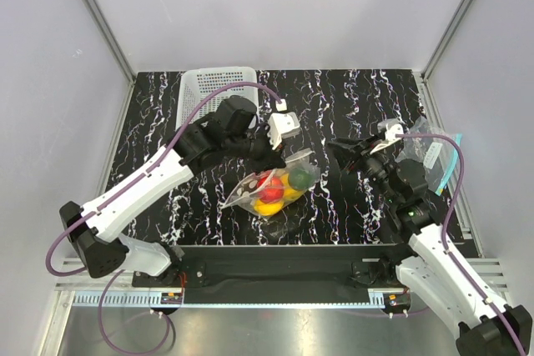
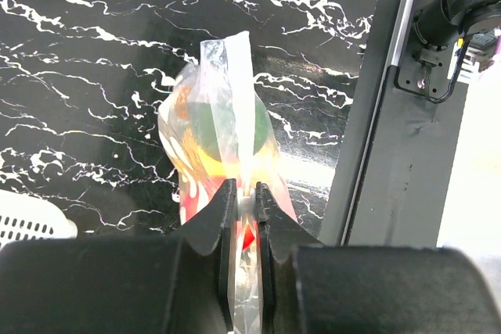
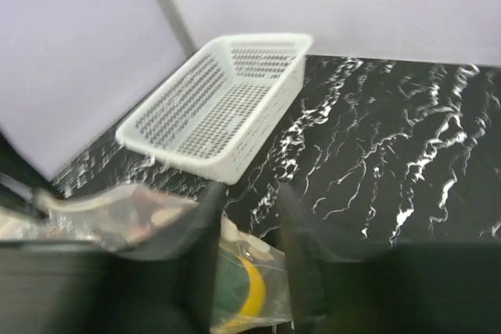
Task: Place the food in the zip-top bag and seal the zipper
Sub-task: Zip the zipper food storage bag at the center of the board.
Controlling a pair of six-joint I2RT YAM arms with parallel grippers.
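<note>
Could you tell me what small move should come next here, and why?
Probably bring the open right gripper to pinch the free end of the zip-top bag. The food is inside and the left gripper is shut on the zipper; an anchored bag lets it slide shut.

I see a white mesh basket [image 1: 219, 87] standing open side up at the far left of the black table [image 1: 350, 106], which is veined with white. The basket's far side sits close to the back wall [image 1: 275, 6]. At the table's right edge lies a clear bag with a teal-blue strip [image 1: 440, 160], partly hidden from me. Metal frame posts [image 1: 98, 18] rise at the far corners.
</note>
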